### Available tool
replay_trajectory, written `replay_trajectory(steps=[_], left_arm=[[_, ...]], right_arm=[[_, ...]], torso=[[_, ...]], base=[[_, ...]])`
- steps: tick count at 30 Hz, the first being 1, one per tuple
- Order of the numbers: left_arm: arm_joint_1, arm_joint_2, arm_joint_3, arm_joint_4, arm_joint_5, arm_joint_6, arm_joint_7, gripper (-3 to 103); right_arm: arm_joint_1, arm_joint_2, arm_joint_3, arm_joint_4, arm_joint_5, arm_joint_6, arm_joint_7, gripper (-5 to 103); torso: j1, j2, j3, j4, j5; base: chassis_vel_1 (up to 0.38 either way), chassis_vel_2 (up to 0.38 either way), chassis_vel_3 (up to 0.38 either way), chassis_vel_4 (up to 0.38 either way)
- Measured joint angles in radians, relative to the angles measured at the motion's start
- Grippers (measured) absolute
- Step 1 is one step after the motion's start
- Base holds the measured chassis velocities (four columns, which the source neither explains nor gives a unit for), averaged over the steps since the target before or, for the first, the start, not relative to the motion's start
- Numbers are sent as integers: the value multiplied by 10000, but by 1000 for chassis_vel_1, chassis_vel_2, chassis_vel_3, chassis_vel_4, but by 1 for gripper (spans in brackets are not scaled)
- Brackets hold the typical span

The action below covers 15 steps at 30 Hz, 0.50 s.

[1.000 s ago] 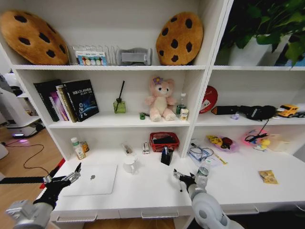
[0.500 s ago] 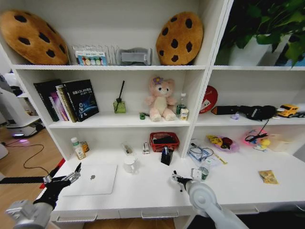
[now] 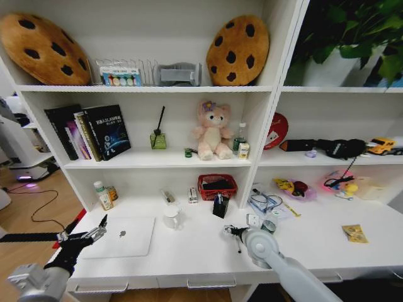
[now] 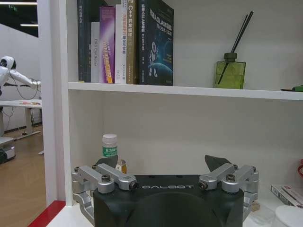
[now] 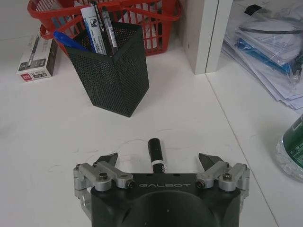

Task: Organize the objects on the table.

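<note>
right hand (image 5: pixel 158 161) spread over black pen (image 5: pixel 155 154), bare table (image 5: pixel 52 127) around.

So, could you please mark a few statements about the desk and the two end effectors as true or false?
1. The right end effector is open over a black marker lying on the table. True.
2. The mesh pen holder is empty. False: it holds pens.
3. The left end effector grips the laptop. False: it is open beside it.
4. A red basket stands behind the pen holder. True.
</note>
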Motion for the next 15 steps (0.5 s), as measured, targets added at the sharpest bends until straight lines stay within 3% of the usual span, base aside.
replay_trajectory(steps=[3,8,10,12,13,15], left_arm=[[0,0,0,0,0,0,0,100],[0,0,0,0,0,0,0,100],[0,0,0,0,0,0,0,100],[0,0,0,0,0,0,-1,100],[0,0,0,0,0,0,0,100],[0,0,0,0,0,0,0,100]], right_arm=[[87,4,-79,-193,-24,3,-81,80],[198,15,-131,-447,-136,-19,-322,69],[250,-17,-148,-535,-226,-106,-524,57],[281,-35,-166,-570,-261,-141,-607,57],[322,-60,-180,-615,-304,-216,-738,48],[339,-76,-187,-624,-311,-270,-797,48]], torso=[[0,0,0,0,0],[0,1,0,0,0],[0,1,-1,0,-3],[-1,1,-1,-1,-2],[-1,1,-1,0,-2],[-1,1,-1,0,-2]], base=[[0,0,0,0],[0,0,0,0],[0,0,0,0],[0,0,0,0],[0,0,0,0],[0,0,0,0]])
